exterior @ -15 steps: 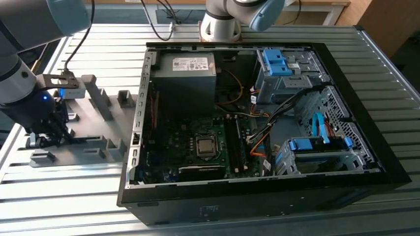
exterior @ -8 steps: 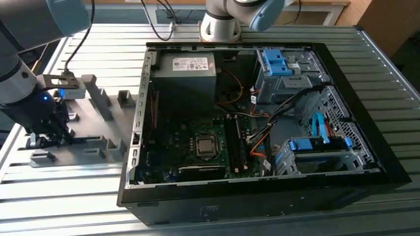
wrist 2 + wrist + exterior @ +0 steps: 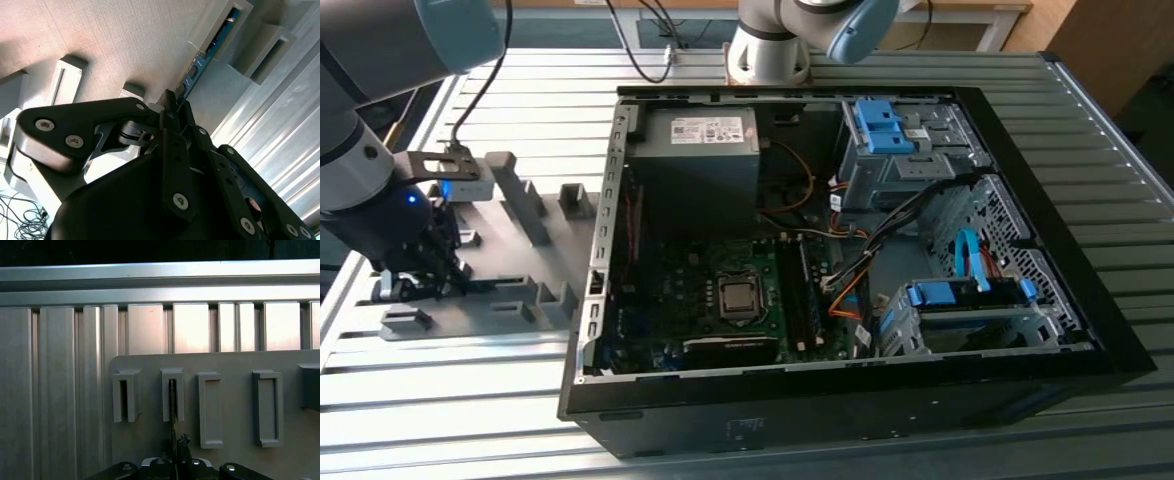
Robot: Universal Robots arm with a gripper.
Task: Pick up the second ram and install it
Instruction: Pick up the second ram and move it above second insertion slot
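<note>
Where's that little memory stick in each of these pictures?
Exterior view: hidden under the gripper, at the exterior view's left.
Second wrist view: the RAM stick runs from a holder slot to the jaws, still part open around it.
First wrist view: edge-on, between slot and jaws.
Shared landmark: the grey holder plate.

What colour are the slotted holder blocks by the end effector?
The holder blocks are light grey, clearest in the first wrist view.
</note>
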